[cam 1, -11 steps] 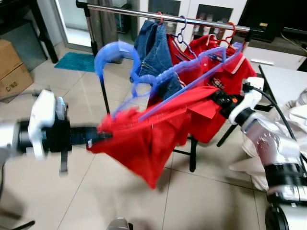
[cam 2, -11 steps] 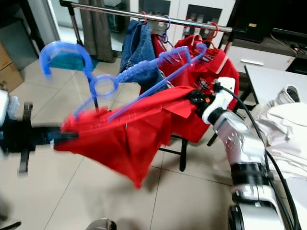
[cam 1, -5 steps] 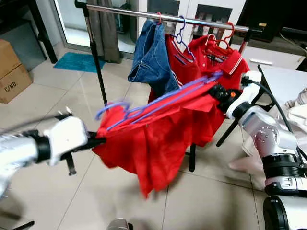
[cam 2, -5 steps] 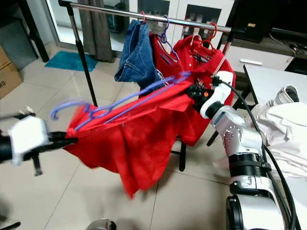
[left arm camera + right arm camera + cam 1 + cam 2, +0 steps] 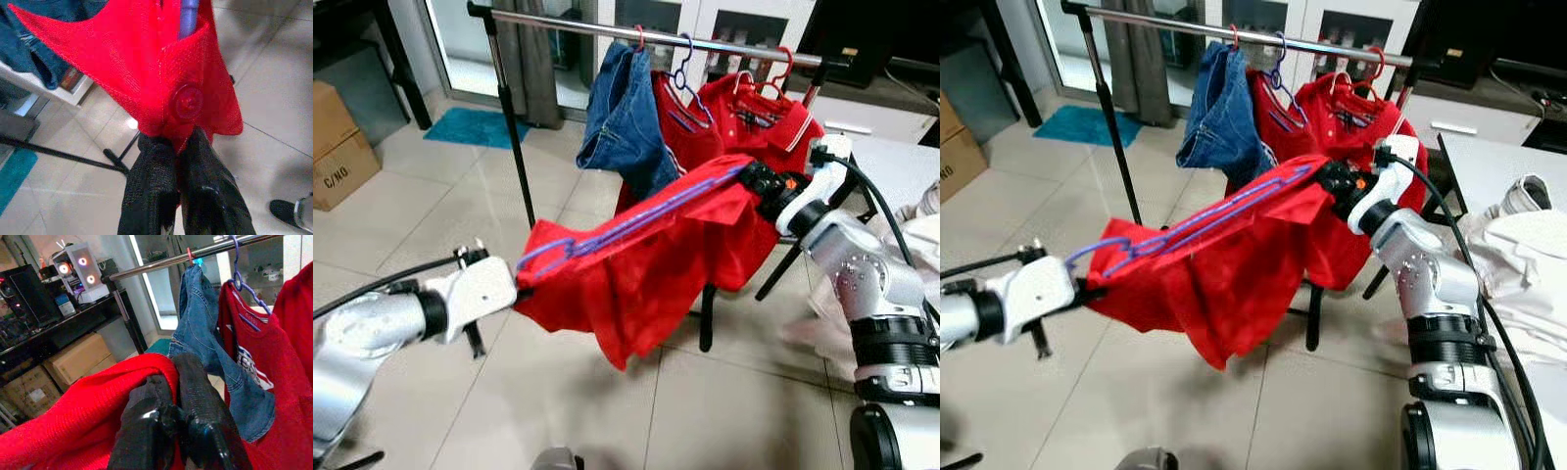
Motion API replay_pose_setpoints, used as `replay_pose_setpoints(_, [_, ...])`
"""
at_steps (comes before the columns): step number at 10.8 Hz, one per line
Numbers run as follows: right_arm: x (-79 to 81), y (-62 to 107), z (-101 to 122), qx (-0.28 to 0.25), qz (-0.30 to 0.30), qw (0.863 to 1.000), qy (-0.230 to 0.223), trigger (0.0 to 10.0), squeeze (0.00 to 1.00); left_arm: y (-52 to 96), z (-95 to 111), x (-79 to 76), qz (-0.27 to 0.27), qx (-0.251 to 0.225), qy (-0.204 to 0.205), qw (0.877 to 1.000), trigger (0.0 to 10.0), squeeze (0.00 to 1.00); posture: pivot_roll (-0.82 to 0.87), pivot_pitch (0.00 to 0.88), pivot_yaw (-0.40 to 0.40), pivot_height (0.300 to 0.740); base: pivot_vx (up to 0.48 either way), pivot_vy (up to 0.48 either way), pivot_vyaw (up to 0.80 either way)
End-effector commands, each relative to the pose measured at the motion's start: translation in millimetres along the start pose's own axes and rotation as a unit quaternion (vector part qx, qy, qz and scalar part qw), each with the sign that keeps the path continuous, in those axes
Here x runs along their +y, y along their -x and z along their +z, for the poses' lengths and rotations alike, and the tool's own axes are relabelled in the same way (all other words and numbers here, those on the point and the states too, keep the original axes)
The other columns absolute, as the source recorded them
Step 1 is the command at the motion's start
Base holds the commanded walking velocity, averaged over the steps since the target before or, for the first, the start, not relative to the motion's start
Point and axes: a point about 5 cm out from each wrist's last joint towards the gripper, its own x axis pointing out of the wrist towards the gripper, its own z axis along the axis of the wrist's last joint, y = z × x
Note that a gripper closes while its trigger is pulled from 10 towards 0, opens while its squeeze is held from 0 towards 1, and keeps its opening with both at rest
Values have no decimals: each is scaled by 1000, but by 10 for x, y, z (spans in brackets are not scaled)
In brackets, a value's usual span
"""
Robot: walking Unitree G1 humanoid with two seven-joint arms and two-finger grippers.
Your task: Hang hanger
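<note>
Left gripper (image 5: pixel 177 147): we see it clamped on the red shirt's neck opening.
Right gripper (image 5: pixel 172 382): pinching the shirt's other end.
Purple hanger (image 5: pixel 607 230): inside shirt, below the rail (image 5: pixel 656 34).

cardboard box (image 5: pixel 337 137) | black print | reads "C/NO"

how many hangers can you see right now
4. Three hook on the rail: a red hanger with jeans, a purple hanger, another red hanger. The fourth, purple hanger, is inside the held red shirt. More may be hidden.

Purple hanger (image 5: pixel 636 217) inside red shirt (image 5: pixel 636 274), tilted, stretched below rail (image 5: pixel 646 34)
</note>
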Motion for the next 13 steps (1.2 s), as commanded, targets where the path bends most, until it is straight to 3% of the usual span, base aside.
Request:
replay_pose_setpoints(1, [-195,195,409,-81,-55,995,20,0,0,86,-492,-29,8,131,57,990,0,0,194,7,-34,740,0,0,0])
replay_pose_setpoints(2, [-92,159,355,-71,-29,997,14,0,0,58,-509,41,28,137,67,988,0,0,194,4,-37,740,0,0,0])
replay_pose_setpoints(5, [210,76,357,-71,13,997,32,0,0,13,-572,204,1,188,49,981,0,0,194,1,-31,740,0,0,0])
replay_pose_setpoints(6, [254,70,396,-70,17,996,50,0,0,7,-623,282,33,210,49,976,0,0,191,6,-25,740,0,0,0])
replay_pose_setpoints(8, [282,125,407,-40,-7,990,138,0,0,24,-683,437,109,249,62,960,0,0,191,14,-24,740,0,0,0])
replay_pose_setpoints(9, [327,142,367,-17,0,982,188,0,0,24,-720,431,107,262,65,957,0,0,190,14,-25,740,0,0,0])
replay_pose_setpoints(11, [436,138,374,-17,11,981,195,0,0,-58,-761,393,81,279,76,954,0,0,192,19,-24,740,0,0,0])
replay_pose_setpoints(13, [442,156,457,-24,0,977,212,0,0,-95,-833,388,74,300,83,948,0,0,192,21,-21,740,0,0,0])
